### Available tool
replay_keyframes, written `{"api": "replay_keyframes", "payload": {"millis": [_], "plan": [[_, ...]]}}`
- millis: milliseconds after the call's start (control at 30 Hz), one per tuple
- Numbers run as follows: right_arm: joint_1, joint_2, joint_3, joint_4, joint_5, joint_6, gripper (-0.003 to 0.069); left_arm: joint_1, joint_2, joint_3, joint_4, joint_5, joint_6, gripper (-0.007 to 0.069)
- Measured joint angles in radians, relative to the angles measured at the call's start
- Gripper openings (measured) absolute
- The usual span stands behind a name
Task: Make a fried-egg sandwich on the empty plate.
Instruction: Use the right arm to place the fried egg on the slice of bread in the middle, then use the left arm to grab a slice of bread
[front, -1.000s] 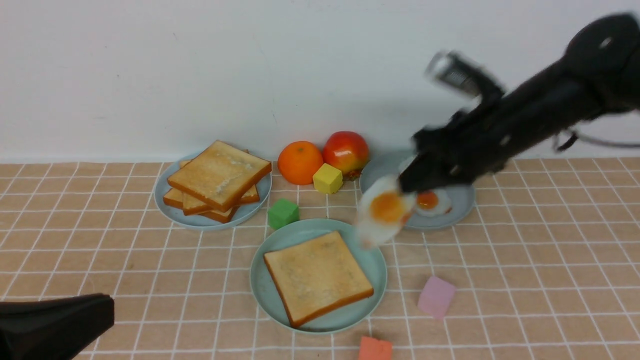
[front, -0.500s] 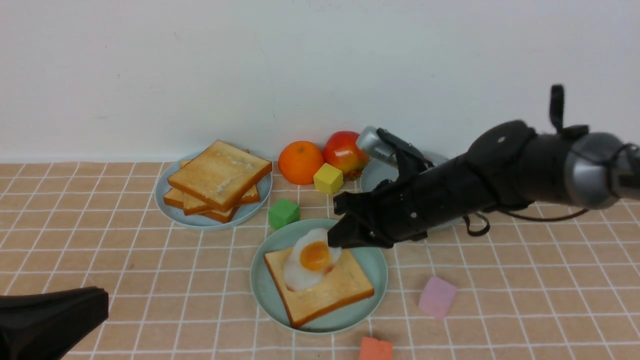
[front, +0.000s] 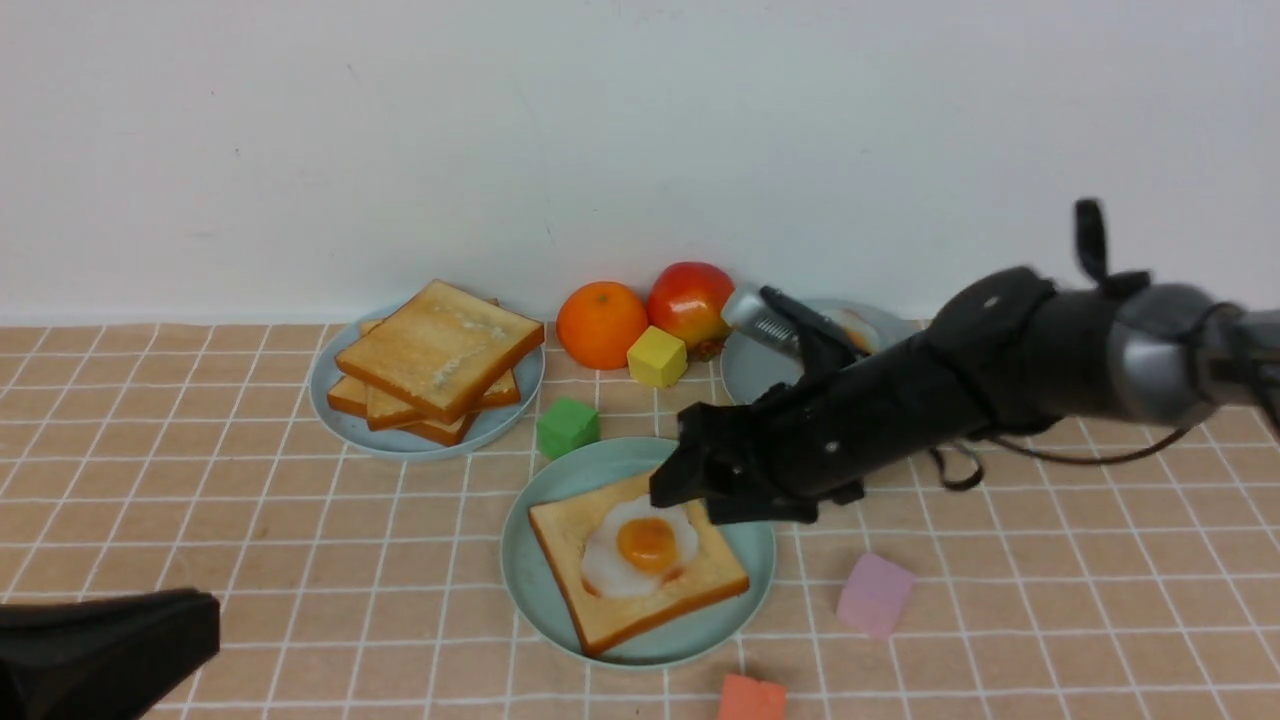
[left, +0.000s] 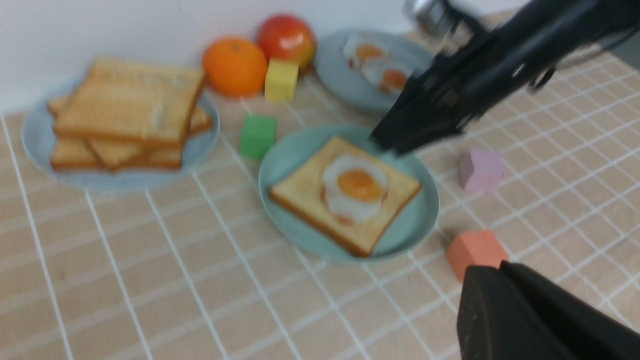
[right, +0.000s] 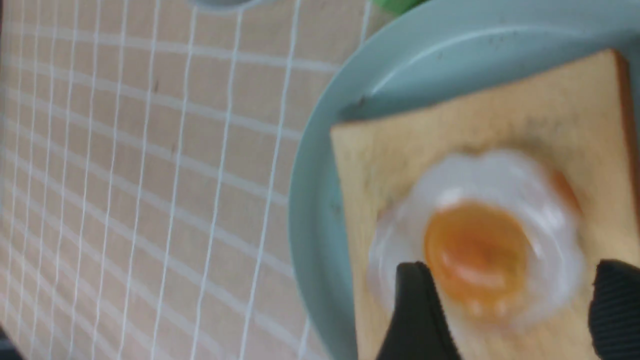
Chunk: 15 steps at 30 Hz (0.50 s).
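At the near left we see the black left gripper (front: 205, 630) held well above the tan, white-gridded tablecloth (front: 1100, 560). Its jaws are pressed together with nothing between them. Behind it, a round blue-grey plate (front: 335, 412) carries a stack of square toy toast slices (front: 440, 350) with orange-brown crusts.

To the right of that plate sits a small green cube (front: 567, 427). Behind it, along the wall, are a round orange fruit (front: 600, 325), a yellow cube (front: 655, 357) and a red apple (front: 690, 300).

In the middle, the round pale mint-green plate (front: 530, 590) holds one tan toast slice (front: 700, 578) lying flat. The glossy white fried egg with an orange yolk (front: 640, 545) rests on top of that slice. A salmon-red cube (front: 750, 698) lies just in front of this plate.

The black right gripper (front: 712, 495) hangs just above the far right edge of the slice. In the right wrist view its two fingertips (right: 415, 310) stand wide apart on either side of the egg, gripping nothing.

Behind the arm, a second blue-grey plate (front: 750, 375) holds two more fried eggs (left: 370, 52). A pale pink cube (front: 873, 595) lies on the cloth to the right of the mint plate.
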Motion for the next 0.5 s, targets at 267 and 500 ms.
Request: {"api": "replay_keyframes", "payload": {"millis": [267, 500], "plan": [[-0.046, -0.377, 0.0, -0.526, 0.277, 0.286, 0.0184, 0.0, 0.321, -0.092, -0.033, 0.086, -0.023, -0.0013], [-0.048, -0.697, 0.024, -0.768, 0.401, 0.469, 0.0, 0.109, 0.71, -0.345, -0.072, 0.102, 0.168, -0.0013]]}}
